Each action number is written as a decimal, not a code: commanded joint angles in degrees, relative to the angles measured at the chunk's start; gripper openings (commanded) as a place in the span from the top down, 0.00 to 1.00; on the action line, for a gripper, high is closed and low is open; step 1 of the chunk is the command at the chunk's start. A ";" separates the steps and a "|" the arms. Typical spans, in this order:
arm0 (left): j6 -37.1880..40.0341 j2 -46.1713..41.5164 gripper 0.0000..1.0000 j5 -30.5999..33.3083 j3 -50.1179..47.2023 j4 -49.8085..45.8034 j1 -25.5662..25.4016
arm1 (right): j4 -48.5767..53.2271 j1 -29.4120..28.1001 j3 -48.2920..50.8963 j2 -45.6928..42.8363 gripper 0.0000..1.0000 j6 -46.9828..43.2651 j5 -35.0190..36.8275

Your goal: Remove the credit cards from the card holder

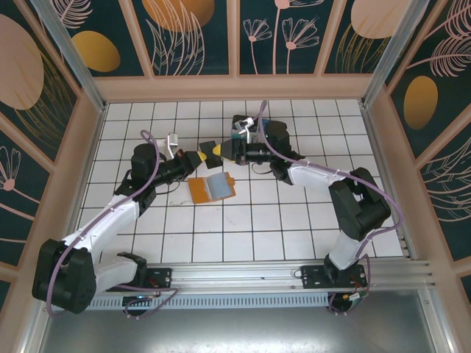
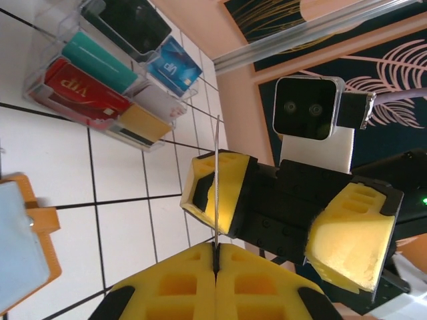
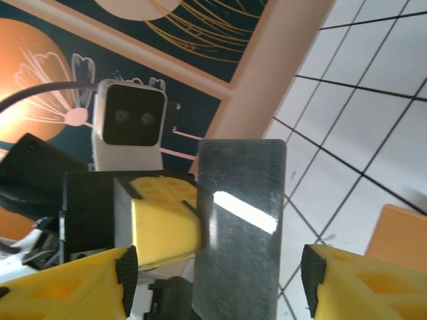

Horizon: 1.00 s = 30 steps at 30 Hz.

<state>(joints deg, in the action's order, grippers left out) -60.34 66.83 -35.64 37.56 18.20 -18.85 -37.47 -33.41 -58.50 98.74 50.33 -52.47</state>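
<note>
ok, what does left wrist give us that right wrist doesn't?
Left wrist adds: the clear rack of card stacks, and the holder's blue pocket. Right wrist adds: the card's flat grey face, which left wrist sees edge-on. Shared: that card pinched in the shut left gripper, the open right gripper, the holder's orange leather, and white tiles.

Up from black bases on the aluminium rail (image 1: 243, 273), the left arm (image 1: 110, 217) and right arm (image 1: 316, 176) are white shells between bulky black joints, each trailed by a purple cable (image 1: 399, 213). Farthest from the rail, the left gripper (image 2: 215, 283) and right gripper (image 3: 217, 267) carry yellow moulded finger pads (image 2: 173, 287) on black blocks, beside white-cased, dark-faced cameras (image 2: 305, 107).
</note>
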 commanded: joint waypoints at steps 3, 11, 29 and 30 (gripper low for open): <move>-2.73 -0.93 1.00 -2.07 -0.82 4.57 0.16 | -8.47 0.53 0.97 1.19 0.41 6.56 -3.34; -4.64 -1.08 1.00 -2.41 -2.11 6.89 0.26 | -11.51 0.70 2.04 1.63 0.66 9.52 -3.08; 5.89 -1.54 0.19 12.63 0.52 -17.12 1.78 | 15.11 1.77 -2.06 -3.83 1.00 -15.91 9.07; 7.00 -1.40 0.16 15.02 0.74 -19.62 1.97 | 19.90 1.77 -3.35 -4.54 1.00 -20.58 11.78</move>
<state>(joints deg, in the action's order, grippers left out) -59.20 66.13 -29.19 36.21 10.28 -17.63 -32.12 -32.05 -57.67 98.59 45.93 -48.27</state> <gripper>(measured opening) 0.812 0.061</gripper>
